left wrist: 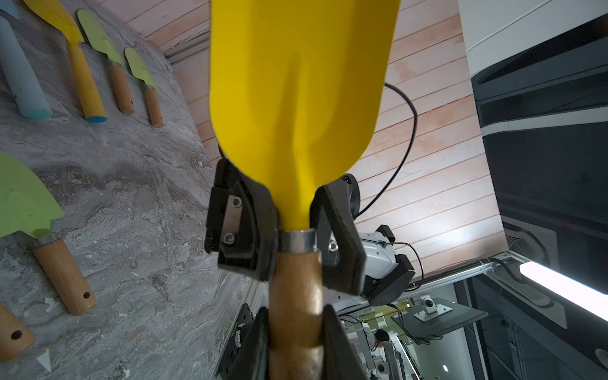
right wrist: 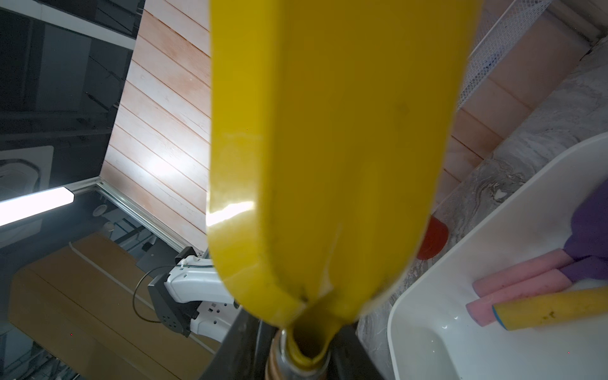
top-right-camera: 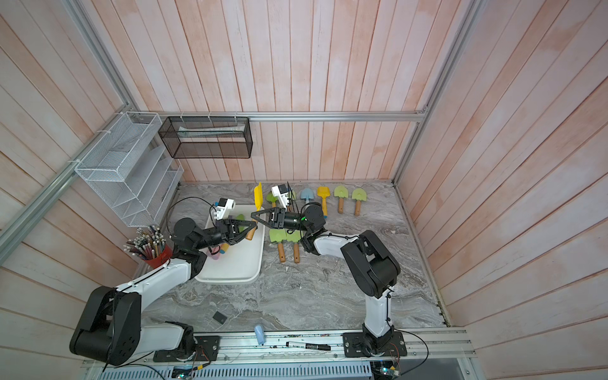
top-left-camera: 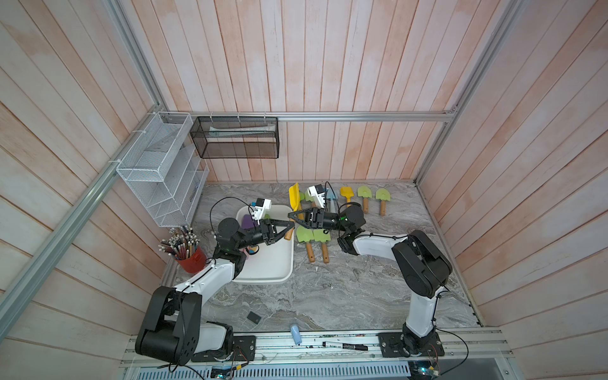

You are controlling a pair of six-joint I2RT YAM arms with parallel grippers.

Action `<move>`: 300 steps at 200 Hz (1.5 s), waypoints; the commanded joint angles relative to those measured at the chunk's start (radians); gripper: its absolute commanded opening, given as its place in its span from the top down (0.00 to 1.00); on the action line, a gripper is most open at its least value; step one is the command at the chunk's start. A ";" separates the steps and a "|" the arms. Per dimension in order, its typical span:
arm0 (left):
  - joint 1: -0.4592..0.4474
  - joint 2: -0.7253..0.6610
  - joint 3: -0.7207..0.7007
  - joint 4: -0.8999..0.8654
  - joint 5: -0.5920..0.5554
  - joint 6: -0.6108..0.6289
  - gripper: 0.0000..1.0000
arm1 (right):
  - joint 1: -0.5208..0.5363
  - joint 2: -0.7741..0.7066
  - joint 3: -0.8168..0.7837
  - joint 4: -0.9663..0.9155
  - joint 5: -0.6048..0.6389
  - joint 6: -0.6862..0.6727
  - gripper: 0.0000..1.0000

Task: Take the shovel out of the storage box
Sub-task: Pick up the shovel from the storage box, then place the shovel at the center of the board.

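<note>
Left wrist view is filled by the shovel [left wrist: 296, 82]: a glossy yellow scoop blade, a steel collar and a rounded wooden handle. The left pincer [left wrist: 296, 342] is clamped on the wood. The right pincer [left wrist: 297, 235] is closing on the neck at the collar, with a black finger on each side. In both top views the shovel is held above the box's 1 o'clock corner, blade toward 12 o'clock. The box [top-left-camera: 266, 266], smooth white plastic with rounded corners, sits at 9 o'clock on the grey veined counter [top-left-camera: 329, 296]. A green spade [top-left-camera: 307, 243] lies flat at its 3 o'clock.
</note>
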 commanded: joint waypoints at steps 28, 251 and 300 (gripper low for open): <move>-0.003 -0.007 0.012 0.015 -0.005 0.006 0.87 | -0.020 0.015 -0.010 0.182 0.012 0.100 0.80; 0.049 0.027 0.231 -1.211 -0.937 0.879 0.40 | -0.229 -0.248 0.058 -1.617 0.658 -0.900 0.82; 0.034 0.090 0.220 -1.173 -0.972 0.883 0.40 | -0.209 -0.208 0.063 -1.711 0.808 -0.948 0.83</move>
